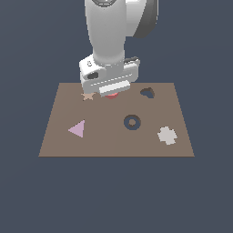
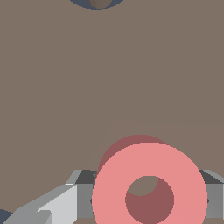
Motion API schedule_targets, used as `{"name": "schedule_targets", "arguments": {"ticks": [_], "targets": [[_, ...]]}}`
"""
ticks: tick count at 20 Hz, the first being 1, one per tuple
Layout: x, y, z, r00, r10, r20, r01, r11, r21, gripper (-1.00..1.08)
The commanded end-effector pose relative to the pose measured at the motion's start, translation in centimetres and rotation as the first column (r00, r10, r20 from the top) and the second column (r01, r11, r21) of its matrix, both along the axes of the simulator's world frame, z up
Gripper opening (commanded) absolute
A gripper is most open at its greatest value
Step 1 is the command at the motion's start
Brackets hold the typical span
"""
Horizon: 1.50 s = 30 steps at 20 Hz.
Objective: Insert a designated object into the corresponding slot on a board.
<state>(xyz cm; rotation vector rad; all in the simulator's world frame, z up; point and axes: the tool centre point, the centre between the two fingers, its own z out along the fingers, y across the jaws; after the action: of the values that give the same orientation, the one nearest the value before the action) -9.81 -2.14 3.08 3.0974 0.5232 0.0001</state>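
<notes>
Red ring mostly hidden under the pincer; slot cut off in wrist view.

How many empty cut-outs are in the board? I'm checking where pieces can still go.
2. The heart-shaped cut-out is near the board's far edge, toward the exterior view's right; the ring-shaped slot is nearer the middle. The gripper may hide others.

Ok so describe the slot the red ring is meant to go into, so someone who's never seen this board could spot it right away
Start from the flat brown board. In the exterior view, look just right of its middle, between the pink triangle and the pale cross: that is the slot. It is a dark ring-shaped cut-out with a brown round centre, unlike the dark heart-shaped cut-out farther back.
</notes>
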Motion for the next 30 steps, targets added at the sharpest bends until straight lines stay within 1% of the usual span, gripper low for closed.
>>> {"name": "schedule_targets", "arguments": {"ticks": [1,13,21,26,30], "targets": [[0.0,0.0,-0.1,1.0,0.001,0.0,-0.001,1.0,0.0,-1.0],[0.1,0.0,0.0,1.0,0.012,0.001,-0.012,1.0,0.0,-1.0],[0.8,-0.5,0.1,0.995,0.103,0.001,-0.103,0.995,0.0,-1.0],[1.6,-0.9,0.1,0.978,0.207,0.001,-0.207,0.978,0.0,-1.0],[2.5,-1.2,0.2,0.949,0.314,0.001,-0.314,0.949,-0.001,-1.0]]}}
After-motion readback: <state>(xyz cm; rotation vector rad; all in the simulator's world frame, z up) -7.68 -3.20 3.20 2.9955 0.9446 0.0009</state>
